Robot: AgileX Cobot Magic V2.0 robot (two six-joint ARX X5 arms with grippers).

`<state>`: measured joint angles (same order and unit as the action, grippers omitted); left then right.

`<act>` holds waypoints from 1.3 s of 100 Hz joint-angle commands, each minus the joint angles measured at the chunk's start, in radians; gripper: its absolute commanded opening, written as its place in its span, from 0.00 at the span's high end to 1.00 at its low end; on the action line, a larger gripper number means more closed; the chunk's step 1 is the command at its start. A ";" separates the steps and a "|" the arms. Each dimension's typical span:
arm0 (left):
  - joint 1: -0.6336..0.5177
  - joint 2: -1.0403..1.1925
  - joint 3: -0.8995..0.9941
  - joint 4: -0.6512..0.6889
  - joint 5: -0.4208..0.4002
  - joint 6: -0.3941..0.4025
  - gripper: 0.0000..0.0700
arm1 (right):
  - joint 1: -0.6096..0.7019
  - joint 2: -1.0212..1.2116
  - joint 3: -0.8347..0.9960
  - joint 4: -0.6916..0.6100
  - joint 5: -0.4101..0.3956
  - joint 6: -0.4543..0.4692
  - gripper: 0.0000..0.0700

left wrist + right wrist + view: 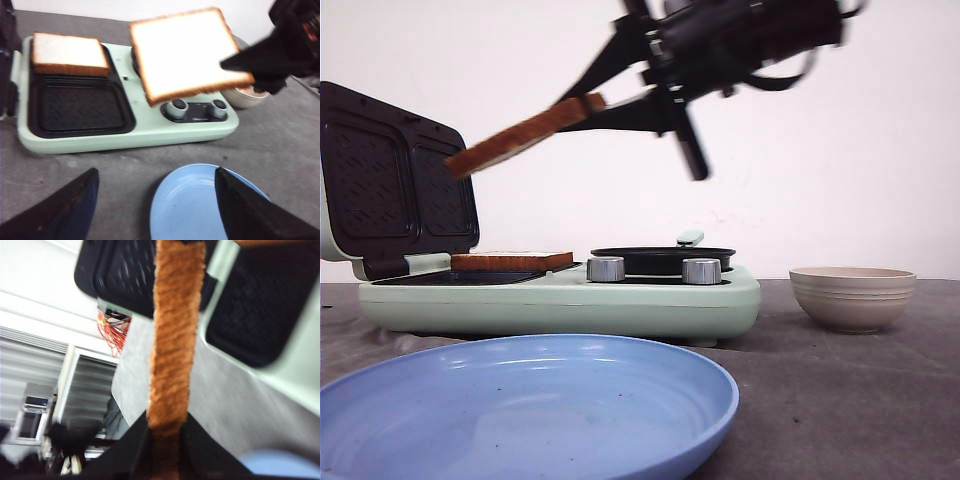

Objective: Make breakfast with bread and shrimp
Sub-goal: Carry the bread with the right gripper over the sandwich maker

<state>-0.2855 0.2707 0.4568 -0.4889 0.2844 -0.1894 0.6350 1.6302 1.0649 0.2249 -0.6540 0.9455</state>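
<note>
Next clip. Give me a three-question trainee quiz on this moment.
1. True or false: both bread slices lie in the sandwich maker.
2. Which gripper holds the raised bread slice? A) left B) right
3. Fill in: the blue plate holds ____.

Key: 1. False: one slice lies in a cavity, the other is held in the air. 2. B, the right gripper; the left gripper is open. 3. Nothing.

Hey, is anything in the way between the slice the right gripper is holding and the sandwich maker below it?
Nothing visible blocks it. The right gripper holds the bread slice in the air above the sandwich maker, whose lid stands open. One well already holds the other slice; the well beside it is bare.
</note>
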 commanded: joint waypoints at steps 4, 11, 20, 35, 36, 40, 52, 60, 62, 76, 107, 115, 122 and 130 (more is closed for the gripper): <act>-0.002 0.002 0.000 0.013 -0.012 0.021 0.44 | 0.021 0.101 0.106 0.008 0.000 0.040 1.00; -0.002 0.002 0.000 0.013 -0.023 0.021 0.44 | 0.032 0.159 0.167 0.006 0.001 0.057 1.00; -0.002 0.002 0.000 0.013 -0.027 0.024 0.44 | 0.045 0.225 0.232 0.005 0.005 0.085 1.00; -0.002 0.002 0.000 0.013 -0.044 0.029 0.44 | 0.066 0.301 0.307 -0.024 0.039 0.108 1.00; -0.002 0.002 0.000 0.013 -0.046 0.029 0.44 | 0.067 0.305 0.311 -0.026 0.043 0.109 1.00; -0.002 0.002 0.000 0.013 -0.050 0.031 0.44 | 0.071 0.315 0.320 -0.032 0.056 0.112 1.00; -0.002 0.002 0.000 0.013 -0.060 0.036 0.44 | 0.077 0.326 0.325 -0.040 0.108 0.121 1.00; -0.002 0.002 0.000 0.013 -0.060 0.040 0.44 | 0.083 0.326 0.325 -0.043 0.137 0.121 1.00; -0.002 0.002 0.000 0.013 -0.060 0.040 0.44 | 0.083 0.326 0.325 -0.043 0.140 0.122 1.00; -0.002 0.002 0.000 0.013 -0.060 0.040 0.44 | 0.088 0.336 0.325 -0.045 0.150 0.131 1.00; -0.002 0.002 0.000 0.013 -0.060 0.039 0.44 | 0.107 0.390 0.336 -0.035 0.159 0.153 1.00; -0.002 0.002 0.000 0.013 -0.060 0.039 0.44 | 0.113 0.390 0.336 -0.035 0.186 0.122 1.00; -0.002 0.002 0.000 0.013 -0.060 0.040 0.44 | 0.116 0.390 0.340 -0.036 0.191 0.090 1.00; -0.002 0.002 0.000 0.013 -0.060 0.040 0.44 | 0.116 0.390 0.343 -0.039 0.191 0.079 1.00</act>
<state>-0.2855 0.2707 0.4568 -0.4866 0.2298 -0.1661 0.7406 2.0071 1.3777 0.1749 -0.4675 1.0611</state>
